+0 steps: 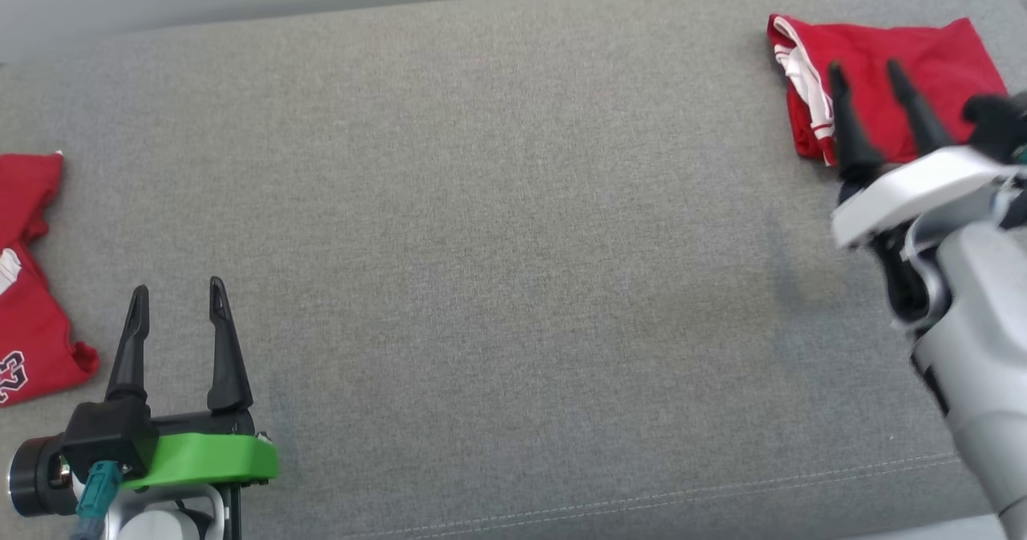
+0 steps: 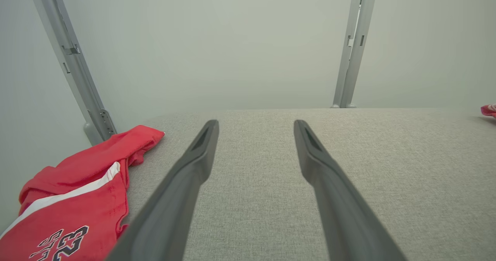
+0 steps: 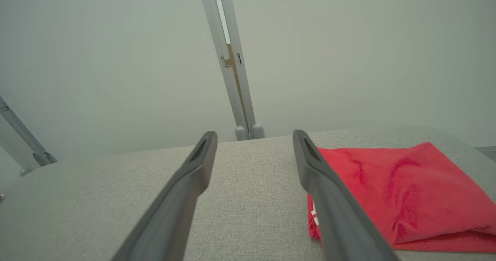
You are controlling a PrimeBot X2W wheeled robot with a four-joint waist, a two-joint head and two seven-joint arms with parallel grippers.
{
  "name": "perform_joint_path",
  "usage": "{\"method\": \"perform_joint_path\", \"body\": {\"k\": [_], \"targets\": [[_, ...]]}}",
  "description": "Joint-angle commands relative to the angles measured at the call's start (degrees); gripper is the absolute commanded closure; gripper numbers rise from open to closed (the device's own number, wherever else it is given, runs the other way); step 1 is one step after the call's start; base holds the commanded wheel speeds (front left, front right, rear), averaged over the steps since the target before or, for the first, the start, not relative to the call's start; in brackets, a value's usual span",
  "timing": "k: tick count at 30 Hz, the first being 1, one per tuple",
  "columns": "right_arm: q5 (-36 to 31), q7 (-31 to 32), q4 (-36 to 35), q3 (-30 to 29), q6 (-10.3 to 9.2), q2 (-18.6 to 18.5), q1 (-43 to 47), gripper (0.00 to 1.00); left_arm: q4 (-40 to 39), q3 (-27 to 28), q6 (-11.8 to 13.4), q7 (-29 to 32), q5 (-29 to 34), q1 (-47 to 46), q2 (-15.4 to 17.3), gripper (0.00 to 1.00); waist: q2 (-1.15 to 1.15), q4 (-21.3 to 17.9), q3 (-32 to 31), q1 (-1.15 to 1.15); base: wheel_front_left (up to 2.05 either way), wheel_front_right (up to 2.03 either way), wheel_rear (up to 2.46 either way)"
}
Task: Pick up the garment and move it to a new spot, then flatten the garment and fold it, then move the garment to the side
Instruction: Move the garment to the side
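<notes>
The worktop [image 1: 513,243] is covered in grey woven cloth, matt and slightly coarse, with a stitched seam. The folded red garment [image 1: 955,58] and the red jersey [image 1: 32,315] are soft, matt fabric. The left pincer [image 1: 178,290] has matt dark plastic fingers [image 2: 186,183] on a smooth green plastic mount [image 1: 209,456].

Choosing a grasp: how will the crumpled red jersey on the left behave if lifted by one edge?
The jersey is probably floppy: it lies in soft wrinkles, so it should drape and hang. Likely light, since the fabric looks thin. Unlikely to roll.

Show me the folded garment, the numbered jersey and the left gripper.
folded garment [image 1: 947,54], head view, flat red top.
jersey [image 2: 85,210], left wrist view, red cloth above the number.
left gripper [image 1: 178,286], head view, midway between fingertips.
</notes>
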Motion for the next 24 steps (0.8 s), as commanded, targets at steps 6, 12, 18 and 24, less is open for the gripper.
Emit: {"method": "perform_joint_path", "body": {"k": [6,12,18,24], "targets": [[-5.5,-0.2,-4.5,-2.7,-0.01,4.9,8.1,0.00,0.7,-0.2,0.1,0.0,-0.5,1.7,-0.1,0.00,0.00,-0.7,-4.4,0.01,0.00,0.00,0.00],[-11.0,-0.2,-8.3,-4.8,-0.01,8.2,13.6,0.00,1.5,-0.1,0.2,0.0,-0.8,2.7,-0.1,0.00,0.00,-1.3,-6.5,0.01,0.00,0.00,0.00],[-16.3,-0.2,-11.9,-8.3,-0.01,11.5,19.8,0.00,2.2,-0.3,0.1,0.0,-0.7,3.9,-0.2,0.00,0.00,-1.5,-8.6,0.01,0.00,0.00,0.00],[-20.4,-0.2,-14.2,-9.8,-0.01,15.0,26.2,0.00,2.8,-1.1,0.2,0.0,0.2,5.6,-0.2,0.00,0.00,-1.7,-10.5,0.01,0.00,0.00,0.00]]}}
